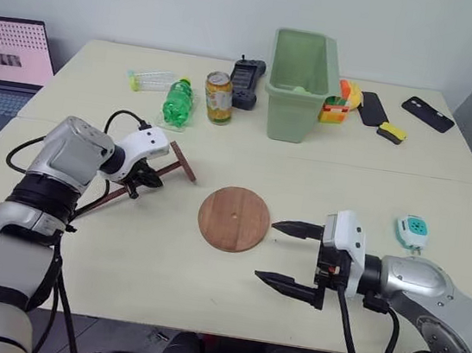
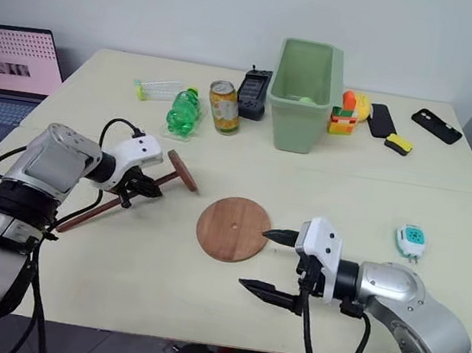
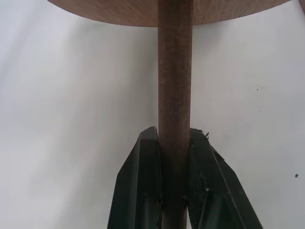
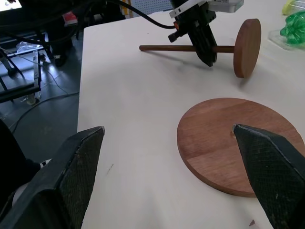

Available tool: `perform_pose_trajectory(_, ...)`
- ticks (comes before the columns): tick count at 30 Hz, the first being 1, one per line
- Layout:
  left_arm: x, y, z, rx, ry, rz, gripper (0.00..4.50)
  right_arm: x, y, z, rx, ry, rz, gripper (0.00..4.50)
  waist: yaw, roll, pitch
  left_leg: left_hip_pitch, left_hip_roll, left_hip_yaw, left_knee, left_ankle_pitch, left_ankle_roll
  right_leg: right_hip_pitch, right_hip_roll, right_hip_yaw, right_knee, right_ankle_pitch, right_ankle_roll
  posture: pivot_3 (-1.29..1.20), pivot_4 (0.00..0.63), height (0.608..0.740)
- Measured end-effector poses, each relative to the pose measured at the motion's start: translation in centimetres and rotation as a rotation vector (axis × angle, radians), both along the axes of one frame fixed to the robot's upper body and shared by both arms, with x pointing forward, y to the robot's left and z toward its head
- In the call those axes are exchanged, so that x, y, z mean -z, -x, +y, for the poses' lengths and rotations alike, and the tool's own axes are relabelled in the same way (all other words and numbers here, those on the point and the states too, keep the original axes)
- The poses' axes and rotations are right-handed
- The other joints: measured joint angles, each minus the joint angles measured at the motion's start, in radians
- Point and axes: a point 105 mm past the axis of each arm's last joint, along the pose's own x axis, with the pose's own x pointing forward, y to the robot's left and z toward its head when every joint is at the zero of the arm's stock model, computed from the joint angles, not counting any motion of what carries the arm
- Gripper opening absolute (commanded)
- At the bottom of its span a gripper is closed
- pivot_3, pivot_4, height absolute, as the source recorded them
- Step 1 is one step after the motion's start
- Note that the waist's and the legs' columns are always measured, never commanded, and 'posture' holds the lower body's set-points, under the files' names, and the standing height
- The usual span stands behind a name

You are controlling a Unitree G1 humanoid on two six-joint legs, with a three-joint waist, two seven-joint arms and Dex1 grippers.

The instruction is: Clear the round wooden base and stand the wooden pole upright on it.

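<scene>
The left gripper [image 2: 141,184] is clamped on the wooden pole [image 2: 115,201], lying at nine o'clock of the round wooden base [image 2: 233,228]. The right gripper [image 2: 270,263], fingers wide apart, hovers at the base's four o'clock edge.

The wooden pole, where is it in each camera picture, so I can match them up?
Left eye: wooden pole left of centre, in the left gripper.
Right eye: left of centre.
Left wrist: down the middle.
Right wrist: along the top.
Shared landmark: the round wooden base, beside it in three views.
</scene>
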Motion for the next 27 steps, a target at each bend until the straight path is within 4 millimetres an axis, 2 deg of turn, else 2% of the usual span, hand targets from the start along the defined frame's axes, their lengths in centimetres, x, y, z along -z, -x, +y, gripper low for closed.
perform_pose_trajectory(3,-3.5,-0.4,-1.4,0.032,0.200,-0.128,0.28,-0.3,-0.2,-0.6,0.020,0.006,0.001,4.50,0.006,0.000,0.000,-0.001,0.000,0.000,0.001,0.000,0.000,0.000,-0.002,0.000,0.000,0.000,0.000,0.00,0.150,0.740)
perform_pose_trajectory(7,-10.2,0.1,-6.2,0.183,0.570,-0.360,0.28,-1.0,-0.3,-1.8,0.067,0.016,-0.013,4.50,0.015,-0.001,0.000,-0.002,-0.001,-0.001,0.004,0.000,0.000,0.001,-0.004,-0.001,0.000,0.000,0.000,0.00,0.150,0.740)
perform_pose_trajectory(8,-11.6,0.7,-7.9,0.240,0.660,-0.407,0.28,-0.8,-0.1,-2.1,0.076,0.023,-0.004,4.50,0.015,-0.001,0.000,-0.002,-0.002,-0.001,0.004,0.000,0.000,0.001,-0.004,0.000,0.000,0.000,0.000,0.00,0.150,0.740)
perform_pose_trajectory(9,-12.2,1.3,-9.0,0.275,0.708,-0.426,0.28,-0.8,0.0,-2.3,0.082,0.029,-0.002,4.50,0.013,-0.001,0.000,-0.002,-0.001,0.000,0.005,0.000,0.000,0.001,-0.004,0.000,0.000,0.000,0.000,0.00,0.150,0.740)
perform_pose_trajectory(14,-12.5,4.2,-14.0,0.418,0.897,-0.459,0.28,-0.2,0.1,-3.1,0.144,0.057,-0.039,4.50,0.008,-0.001,0.000,-0.002,0.000,0.000,0.009,0.000,0.000,0.001,-0.003,0.002,0.003,0.000,0.000,0.00,0.150,0.740)
perform_pose_trajectory(16,-12.6,4.9,-15.0,0.429,0.947,-0.474,0.28,-0.3,-0.1,-3.3,0.168,0.052,-0.066,4.50,0.006,-0.001,-0.001,-0.001,0.000,0.001,0.009,0.000,0.000,0.001,-0.002,0.002,0.004,0.000,0.000,0.00,0.150,0.740)
perform_pose_trajectory(18,-12.5,5.1,-15.2,0.421,0.959,-0.494,0.28,-0.1,-0.1,-3.4,0.176,0.055,-0.068,4.50,0.007,-0.001,-0.001,-0.001,0.000,0.001,0.010,0.000,0.000,0.002,-0.002,0.002,0.004,0.000,0.000,0.00,0.150,0.740)
perform_pose_trajectory(27,-9.9,4.8,-14.8,0.302,1.015,-0.505,0.28,0.1,-0.5,-3.0,0.197,0.070,-0.080,4.50,0.011,-0.001,-0.001,-0.001,-0.001,0.000,0.011,0.000,0.000,0.003,-0.001,0.001,0.004,0.000,0.000,0.00,0.150,0.740)
